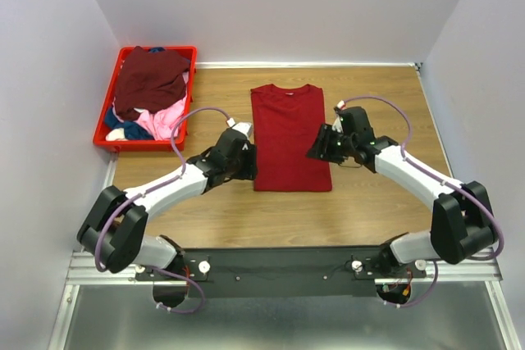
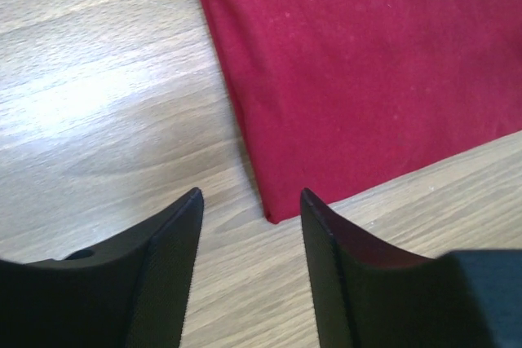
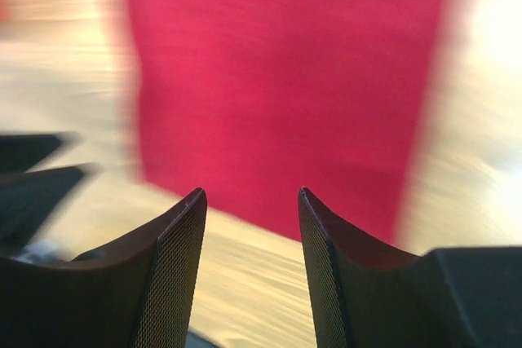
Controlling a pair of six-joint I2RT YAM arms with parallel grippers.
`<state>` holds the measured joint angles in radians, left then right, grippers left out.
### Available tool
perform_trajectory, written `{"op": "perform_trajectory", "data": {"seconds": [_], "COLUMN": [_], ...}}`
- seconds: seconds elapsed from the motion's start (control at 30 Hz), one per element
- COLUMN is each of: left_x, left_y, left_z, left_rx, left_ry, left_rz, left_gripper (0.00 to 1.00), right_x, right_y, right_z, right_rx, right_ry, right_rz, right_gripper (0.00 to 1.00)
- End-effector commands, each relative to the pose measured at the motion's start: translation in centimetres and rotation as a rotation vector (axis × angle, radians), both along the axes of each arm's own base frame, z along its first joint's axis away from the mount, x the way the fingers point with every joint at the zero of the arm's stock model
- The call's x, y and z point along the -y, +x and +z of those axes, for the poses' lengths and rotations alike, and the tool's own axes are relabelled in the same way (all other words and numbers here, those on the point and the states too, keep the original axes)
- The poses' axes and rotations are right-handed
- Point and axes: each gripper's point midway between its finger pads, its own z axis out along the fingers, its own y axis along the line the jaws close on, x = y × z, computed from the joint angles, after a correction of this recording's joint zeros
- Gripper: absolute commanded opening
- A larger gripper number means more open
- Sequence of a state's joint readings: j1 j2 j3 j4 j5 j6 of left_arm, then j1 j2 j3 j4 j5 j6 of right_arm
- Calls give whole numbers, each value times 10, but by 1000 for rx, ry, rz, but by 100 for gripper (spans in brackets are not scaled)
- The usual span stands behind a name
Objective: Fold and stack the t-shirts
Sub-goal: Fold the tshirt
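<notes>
At mid-frame, your red shirt [image 1: 291, 137] lies folded narrow, left gripper [image 2: 251, 195] and right gripper [image 3: 251, 193] parted, empty; next likely means pinching its lower corners and folding upward.

The red t-shirt [image 1: 289, 137] lies flat, folded into a long rectangle. A maroon t-shirt [image 1: 150, 79] and a pink t-shirt [image 1: 164, 123] lie crumpled in the crate [image 1: 135, 147].

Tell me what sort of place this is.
Likely a robot lab test cell: bare white walls box in a wooden tabletop, a left arm and right arm are bolted to a metal rail, and a red crate of shirts sits near a folded red t-shirt.
</notes>
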<state>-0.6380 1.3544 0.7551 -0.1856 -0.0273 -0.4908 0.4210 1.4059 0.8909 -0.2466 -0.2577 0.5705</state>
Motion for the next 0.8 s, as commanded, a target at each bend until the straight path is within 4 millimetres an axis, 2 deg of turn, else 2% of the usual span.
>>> {"op": "perform_trajectory", "data": {"seconds": [0.0,0.13,0.37,0.57,0.77], "left_x": [-3,4,13,15,16], "left_y": [5,4,3,0,1], "left_z": [-3,-8,-12,-16,-16], "left_rx": [9,-5,-14,-25,-24], "left_ry": [78,92,99,104,108], "left_rz": [27,14,-9,-16,-16], "left_gripper": [62,63,63,63,63], "right_x": [78,85,80,80,81], "right_y": [-44,-51,-49,-62,-72], "right_z": [-61,-76,-87,-110,-122], "right_rx": [-207,-238,-251,-308,-327], "right_ry": [-383,-424,-416,-426,-472], "right_rz": [-152,-153,-133,-118,-116], "right_gripper": [57,54,49,48,47]}}
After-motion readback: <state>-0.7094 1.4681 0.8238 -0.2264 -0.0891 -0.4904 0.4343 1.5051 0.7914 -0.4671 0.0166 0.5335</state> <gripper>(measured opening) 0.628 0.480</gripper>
